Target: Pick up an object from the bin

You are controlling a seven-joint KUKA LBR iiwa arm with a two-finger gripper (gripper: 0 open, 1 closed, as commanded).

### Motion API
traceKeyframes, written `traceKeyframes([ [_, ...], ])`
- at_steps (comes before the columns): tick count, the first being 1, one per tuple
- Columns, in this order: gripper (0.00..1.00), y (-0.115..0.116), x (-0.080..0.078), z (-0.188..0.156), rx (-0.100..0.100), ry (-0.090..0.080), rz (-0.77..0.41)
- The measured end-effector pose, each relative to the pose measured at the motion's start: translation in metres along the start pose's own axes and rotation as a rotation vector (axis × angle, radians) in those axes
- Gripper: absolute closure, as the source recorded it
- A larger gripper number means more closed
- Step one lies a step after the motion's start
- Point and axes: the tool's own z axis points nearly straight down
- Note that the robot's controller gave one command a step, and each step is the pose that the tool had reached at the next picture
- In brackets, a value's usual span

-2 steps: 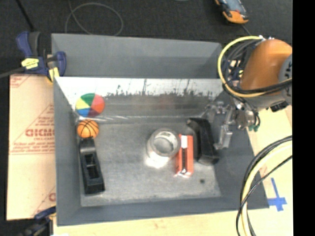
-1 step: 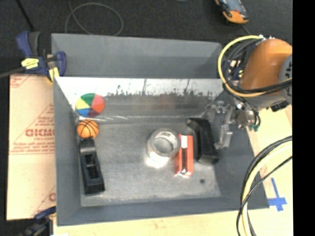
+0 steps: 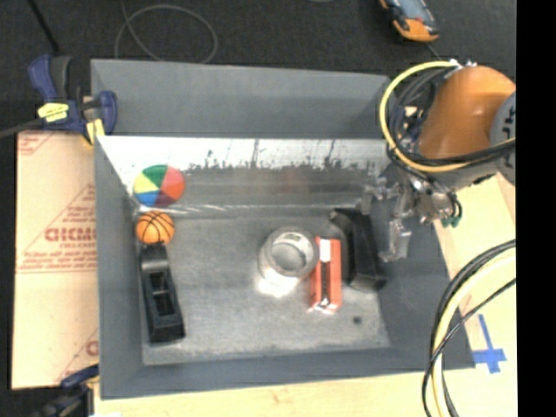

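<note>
We saw the gripper [image 3: 396,237] low at the right end of the bin [image 3: 234,328], hanging under the arm's orange cover [image 3: 465,111], with looped cables [image 3: 401,120] beside that cover. We could not make out whether the gripper was spread or pressed together, and we saw nothing plainly held in it. The thing nearest to it was a black block [image 3: 360,250], which lay on the floor at the right of the bin, lengthwise from back to front, with the gripper just beside its right edge; whether the two touched we could not tell. Against the block's left side lay a red box [image 3: 327,274], also lengthwise, and just left of that sat a clear round thing [image 3: 287,259]. Well apart, at the left end, a many-coloured ball [image 3: 160,185] rested by the back wall, a small orange ball [image 3: 155,228] lay just in front of it, and a black tape dispenser [image 3: 162,295] lay nearer the front, close below the orange ball.
</note>
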Motion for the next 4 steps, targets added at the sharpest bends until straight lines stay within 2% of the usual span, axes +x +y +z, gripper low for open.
traceKeyframes([
  [1, 0.0, 0.016, -0.002, -0.005, -0.002, 0.001, -0.2],
  [2, 0.0, 0.052, -0.005, -0.05, -0.004, 0.004, 0.009],
  [3, 0.0, 0.071, 0.007, -0.07, 0.0, -0.007, -0.064],
  [4, 0.0, 0.091, 0.002, -0.043, -0.002, -0.004, -0.065],
])
